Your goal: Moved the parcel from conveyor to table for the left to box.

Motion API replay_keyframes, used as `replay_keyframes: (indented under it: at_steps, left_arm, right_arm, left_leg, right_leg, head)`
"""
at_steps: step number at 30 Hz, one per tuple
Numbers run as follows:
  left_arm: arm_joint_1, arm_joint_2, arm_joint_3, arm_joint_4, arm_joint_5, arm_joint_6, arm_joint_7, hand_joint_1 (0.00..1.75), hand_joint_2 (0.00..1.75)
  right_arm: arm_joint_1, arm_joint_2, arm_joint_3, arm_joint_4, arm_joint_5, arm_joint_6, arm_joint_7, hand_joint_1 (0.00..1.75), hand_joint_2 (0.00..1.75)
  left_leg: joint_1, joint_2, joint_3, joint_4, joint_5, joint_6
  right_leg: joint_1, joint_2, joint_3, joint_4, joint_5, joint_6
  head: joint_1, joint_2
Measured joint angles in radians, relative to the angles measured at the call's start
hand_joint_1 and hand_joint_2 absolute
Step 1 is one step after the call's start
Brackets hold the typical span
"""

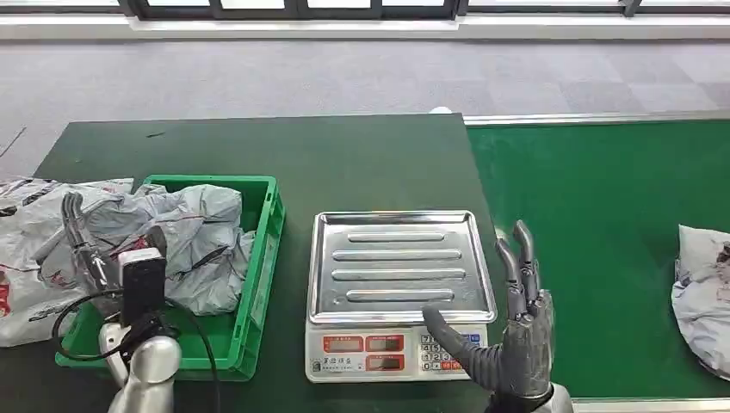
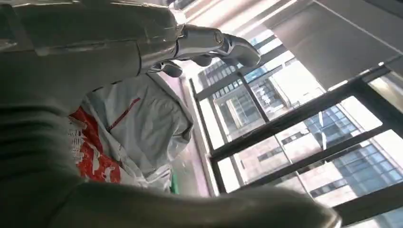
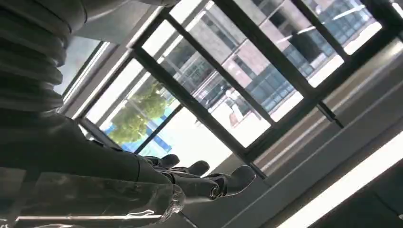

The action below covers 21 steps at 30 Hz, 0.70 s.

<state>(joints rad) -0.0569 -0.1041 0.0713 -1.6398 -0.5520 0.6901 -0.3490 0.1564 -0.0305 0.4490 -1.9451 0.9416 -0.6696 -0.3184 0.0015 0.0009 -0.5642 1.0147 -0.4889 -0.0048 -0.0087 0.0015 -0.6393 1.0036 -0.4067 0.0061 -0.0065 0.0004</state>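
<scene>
A grey plastic parcel (image 1: 702,297) lies on the green conveyor belt (image 1: 603,224) at the far right edge, partly cut off. My right hand (image 1: 515,331) is raised beside the scale's front right corner, fingers spread and upright, holding nothing, well left of the parcel. My left hand (image 1: 90,249) hovers over the green box (image 1: 262,258), fingers extended, with nothing in it. The box holds several grey parcels (image 1: 194,241). In the left wrist view the hand's fingers (image 2: 214,45) stretch out above a grey and red parcel (image 2: 128,128). In the right wrist view my right hand's fingers (image 3: 199,183) point toward windows.
A scale (image 1: 400,288) with a steel tray and a keypad stands on the dark green table (image 1: 301,155) between the box and the conveyor. More grey parcels with red print (image 1: 30,249) lie left of the box. Grey carpet lies beyond the table.
</scene>
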Motion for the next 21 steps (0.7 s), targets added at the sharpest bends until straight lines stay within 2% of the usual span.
replay_keyframes:
  at_steps: [4,9,13,21]
  left_arm:
    - [0.042,-0.003,-0.025,-0.089,0.085,0.0,-0.023,0.0,0.0]
    - [0.085,-0.008,-0.067,-0.16,0.212,0.006,-0.103,0.0,0.0]
    - [0.109,0.002,-0.129,-0.205,0.234,-0.033,-0.105,0.0,0.0]
    - [0.133,0.023,-0.154,-0.237,0.304,-0.115,-0.107,0.0,0.0]
  right_arm:
    - [-0.015,-0.006,-0.044,0.009,0.08,0.025,0.079,0.0,1.75]
    - [-0.053,-0.022,-0.133,0.058,0.226,0.167,0.256,0.0,1.75]
    - [-0.15,-0.084,-0.281,0.231,0.288,0.336,0.359,0.0,1.75]
    - [-0.261,-0.192,-0.418,0.548,0.412,0.504,0.468,0.0,1.75]
  left_leg:
    - [0.0,0.0,-0.003,0.0,-0.002,0.001]
    - [0.0,0.0,-0.002,0.0,-0.002,0.001]
    - [-0.001,-0.001,-0.002,0.001,-0.001,0.003]
    - [-0.002,-0.003,0.005,0.001,-0.001,0.004]
  right_leg:
    - [0.0,-0.001,0.002,0.0,-0.003,0.002]
    - [0.0,0.0,0.003,0.0,-0.002,0.001]
    - [-0.001,-0.001,0.005,-0.001,-0.001,0.003]
    - [-0.002,-0.003,0.003,-0.002,0.0,0.005]
  head:
    - [0.0,0.0]
    - [0.0,0.0]
    - [0.0,0.0]
    - [0.0,0.0]
